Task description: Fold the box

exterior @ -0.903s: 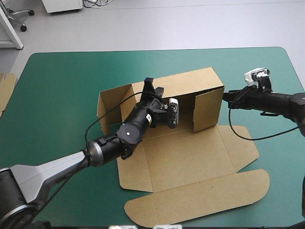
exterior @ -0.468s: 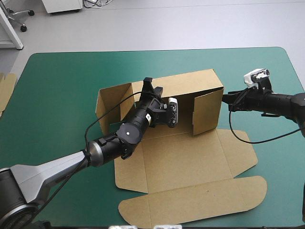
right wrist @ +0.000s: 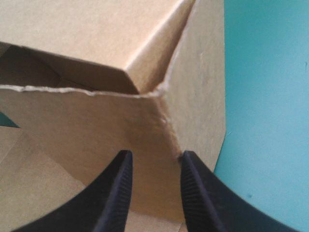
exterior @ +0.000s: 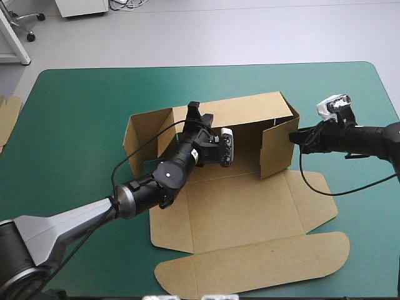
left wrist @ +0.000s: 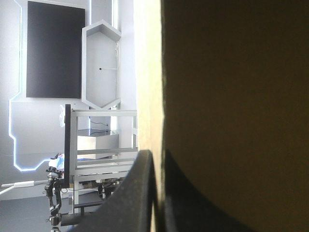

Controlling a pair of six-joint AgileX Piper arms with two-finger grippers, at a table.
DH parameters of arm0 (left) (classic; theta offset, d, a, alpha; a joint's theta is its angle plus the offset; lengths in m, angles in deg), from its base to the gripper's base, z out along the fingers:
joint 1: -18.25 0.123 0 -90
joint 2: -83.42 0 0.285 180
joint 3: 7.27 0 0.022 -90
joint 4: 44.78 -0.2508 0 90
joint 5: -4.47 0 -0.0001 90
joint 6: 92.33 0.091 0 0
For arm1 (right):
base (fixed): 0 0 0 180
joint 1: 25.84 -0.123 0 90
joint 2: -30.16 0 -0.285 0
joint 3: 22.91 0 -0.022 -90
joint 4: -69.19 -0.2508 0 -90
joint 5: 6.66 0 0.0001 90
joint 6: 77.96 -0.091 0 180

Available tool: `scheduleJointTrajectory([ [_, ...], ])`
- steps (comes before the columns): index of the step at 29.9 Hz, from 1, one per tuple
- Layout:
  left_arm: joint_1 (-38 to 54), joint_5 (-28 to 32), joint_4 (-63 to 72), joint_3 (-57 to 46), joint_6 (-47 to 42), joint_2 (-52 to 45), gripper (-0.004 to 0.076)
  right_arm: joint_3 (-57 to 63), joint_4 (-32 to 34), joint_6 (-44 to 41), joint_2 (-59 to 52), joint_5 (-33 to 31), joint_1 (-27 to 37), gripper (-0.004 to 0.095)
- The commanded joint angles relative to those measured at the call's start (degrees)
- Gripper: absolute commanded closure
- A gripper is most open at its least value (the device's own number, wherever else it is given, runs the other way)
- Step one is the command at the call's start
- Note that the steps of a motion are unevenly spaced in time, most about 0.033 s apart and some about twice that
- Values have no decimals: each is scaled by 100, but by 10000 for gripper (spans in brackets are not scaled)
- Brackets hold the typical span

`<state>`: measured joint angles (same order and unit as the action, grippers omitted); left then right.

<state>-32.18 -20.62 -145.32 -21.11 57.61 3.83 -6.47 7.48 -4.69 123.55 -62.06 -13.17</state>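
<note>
- The box [exterior: 250,206] lies mid-counter [exterior: 75,125], its long axis running left to right. Its lid panel [exterior: 250,265] and base lie flat on the near side.
- Behind them the rear wall [exterior: 250,106] stands raised. The left gripper [exterior: 199,111] is pinched almost closed over its top edge, with the board between the black fingers.
- At the wall's right end the side flap [exterior: 278,147] angles inward. The right gripper [right wrist: 154,157], fingers slightly parted, meets the flap's outer corner and grips nothing — it looks the nearer arm for tucking that flap.
</note>
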Motion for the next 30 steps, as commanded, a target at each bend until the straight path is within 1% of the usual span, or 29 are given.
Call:
scheduleJointTrajectory([
  [1,-20,78,-46,112,-101,-160,738,50,-339,64,-234,-156,-1,586],
  [6,-20,78,-46,112,-101,-160,738,267,-724,733,-212,364,-1,585],
  [10,-20,78,-46,112,-101,-160,738,267,-895,1252,-197,276,-1,569],
  [14,-20,78,-46,112,-101,-160,738,267,-905,1461,-183,418,-1,474],
  [16,-20,78,-46,112,-101,-160,738,267,-993,1584,-144,392,-1,394],
  [18,-20,78,-46,112,-101,-160,738,267,-1097,1695,-118,392,-127,321],
  [20,-20,78,-46,112,-101,-160,738,254,-1107,1758,-90,463,-354,294],
  [21,-20,78,-46,112,-101,-160,738,254,-1060,1765,-76,556,-441,294],
  [23,-20,90,-46,112,-73,-160,738,254,-794,1765,-63,980,-767,295],
  [26,-20,77,-46,123,2,-160,738,254,-516,1513,-63,1548,-1123,311],
  [28,-20,76,-46,123,2,-160,738,254,-542,1354,-63,1742,-1203,324],
  [30,-20,99,-46,123,2,-160,738,254,-599,1277,-63,1769,-1203,331],
])
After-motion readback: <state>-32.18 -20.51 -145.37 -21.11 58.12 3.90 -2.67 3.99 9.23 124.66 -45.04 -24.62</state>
